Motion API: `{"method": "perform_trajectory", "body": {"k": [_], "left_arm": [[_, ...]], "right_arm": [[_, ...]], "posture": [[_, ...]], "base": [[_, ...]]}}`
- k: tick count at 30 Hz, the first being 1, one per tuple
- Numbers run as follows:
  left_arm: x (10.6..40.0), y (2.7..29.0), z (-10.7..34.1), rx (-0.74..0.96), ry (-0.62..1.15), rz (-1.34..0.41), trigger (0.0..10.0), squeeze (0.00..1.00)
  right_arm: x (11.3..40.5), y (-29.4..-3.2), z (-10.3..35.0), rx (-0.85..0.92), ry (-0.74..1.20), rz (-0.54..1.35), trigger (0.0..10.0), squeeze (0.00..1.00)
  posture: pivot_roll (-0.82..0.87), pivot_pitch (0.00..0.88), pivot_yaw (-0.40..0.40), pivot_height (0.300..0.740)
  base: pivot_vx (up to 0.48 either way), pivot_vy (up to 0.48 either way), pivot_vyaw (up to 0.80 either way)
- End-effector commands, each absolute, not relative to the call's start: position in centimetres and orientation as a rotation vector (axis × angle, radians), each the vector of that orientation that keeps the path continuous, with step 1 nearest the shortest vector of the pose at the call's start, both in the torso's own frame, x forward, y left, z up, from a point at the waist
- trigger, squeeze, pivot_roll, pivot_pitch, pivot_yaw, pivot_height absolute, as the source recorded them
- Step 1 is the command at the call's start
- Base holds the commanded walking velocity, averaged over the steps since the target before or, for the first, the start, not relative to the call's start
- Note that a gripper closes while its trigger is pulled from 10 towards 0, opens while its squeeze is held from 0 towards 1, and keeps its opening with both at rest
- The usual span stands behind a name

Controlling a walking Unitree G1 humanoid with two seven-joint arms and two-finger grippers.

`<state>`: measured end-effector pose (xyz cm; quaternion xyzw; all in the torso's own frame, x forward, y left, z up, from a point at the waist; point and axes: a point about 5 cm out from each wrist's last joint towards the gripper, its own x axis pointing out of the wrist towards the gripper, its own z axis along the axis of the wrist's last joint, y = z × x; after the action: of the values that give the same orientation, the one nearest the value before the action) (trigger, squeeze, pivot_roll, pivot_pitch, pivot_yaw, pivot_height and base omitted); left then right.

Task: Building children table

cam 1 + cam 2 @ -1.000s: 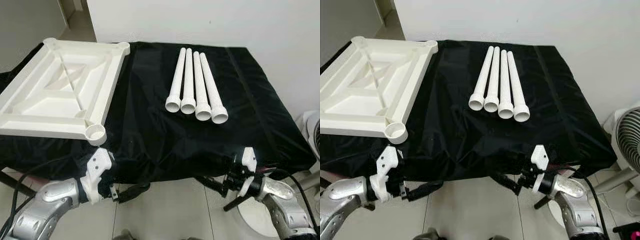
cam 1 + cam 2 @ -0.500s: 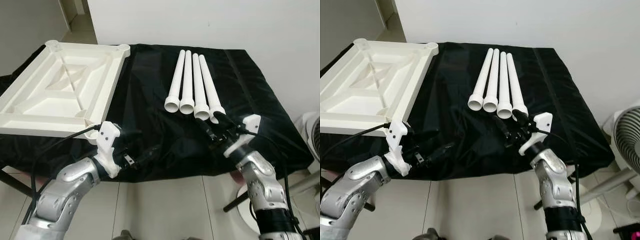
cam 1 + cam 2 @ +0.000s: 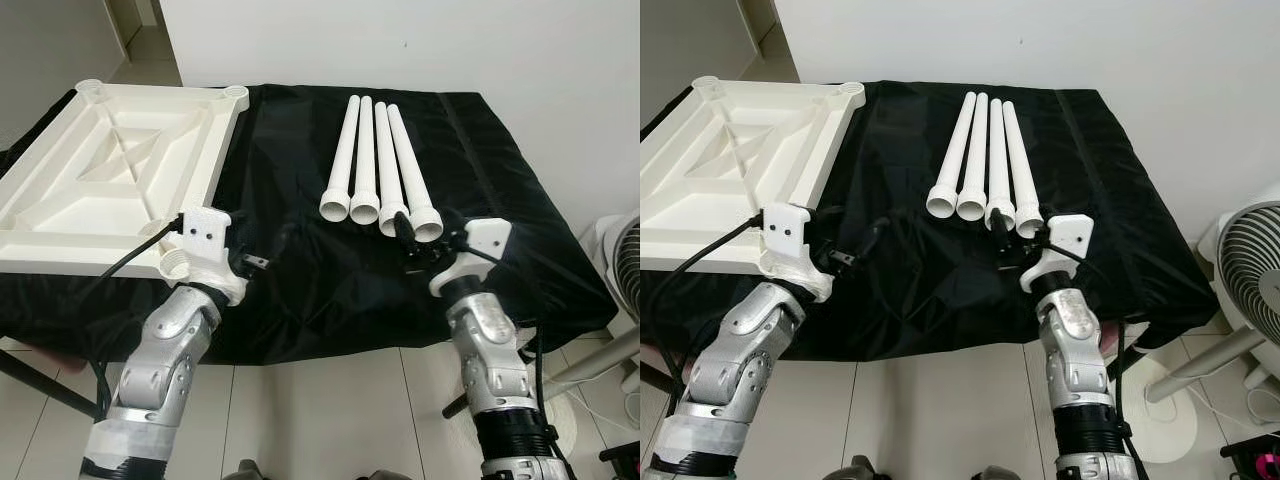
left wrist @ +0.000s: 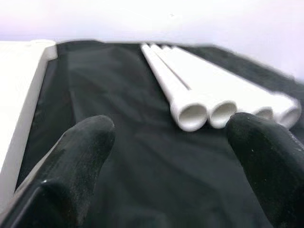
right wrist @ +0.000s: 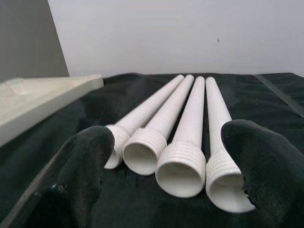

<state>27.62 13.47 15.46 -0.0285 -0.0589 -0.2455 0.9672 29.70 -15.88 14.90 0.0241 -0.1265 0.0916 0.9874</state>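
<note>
Here, a table draped in a black cloth (image 3: 300, 260) carries every part. The largest is the white moulded plastic tabletop (image 3: 110, 190), lying upside down with its ribbed underside up and a round leg socket at each corner; it occupies the robot's left portion of the cloth, and its near edge lies short of the draped front. To its right, well apart from it, four white plastic tube legs (image 3: 375, 165) lie side by side, touching one another, their threaded open ends toward the robot and their narrow ends toward the white wall (image 3: 400, 40).

The left gripper (image 3: 262, 255) is held low over the cloth just beside the tabletop's near right corner socket, between the tabletop and the legs; its two black fingers (image 4: 80, 156) are spread wide, nothing between them.

The right gripper (image 3: 412, 245) sits at the threaded ends of the two rightmost legs. In the right wrist view its black fingers (image 5: 80, 166) are spread apart on either side of the row of four open ends, without closing on any leg; contact with the legs cannot be told.

A white fan (image 3: 1245, 270) stands on the tiled floor (image 3: 940, 420) to the right of the table.
</note>
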Motion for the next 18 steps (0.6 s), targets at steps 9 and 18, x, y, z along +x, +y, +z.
{"method": "perform_trajectory", "body": {"k": [9,18], "left_arm": [[26.6,15.9,14.6,0.156,-0.080,-0.647,10.0,0.00],[28.7,18.0,15.0,-0.105,-0.111,-0.253,10.0,0.00]], "right_arm": [[29.6,-16.0,14.5,0.017,-0.247,0.139,10.0,0.00],[29.5,-16.1,14.5,-0.019,-0.263,0.087,10.0,0.00]], "posture": [[0.00,0.000,0.043,0.740],[0.00,0.000,0.054,0.740]], "base": [[0.000,0.000,0.00],[0.000,0.000,0.00]]}}
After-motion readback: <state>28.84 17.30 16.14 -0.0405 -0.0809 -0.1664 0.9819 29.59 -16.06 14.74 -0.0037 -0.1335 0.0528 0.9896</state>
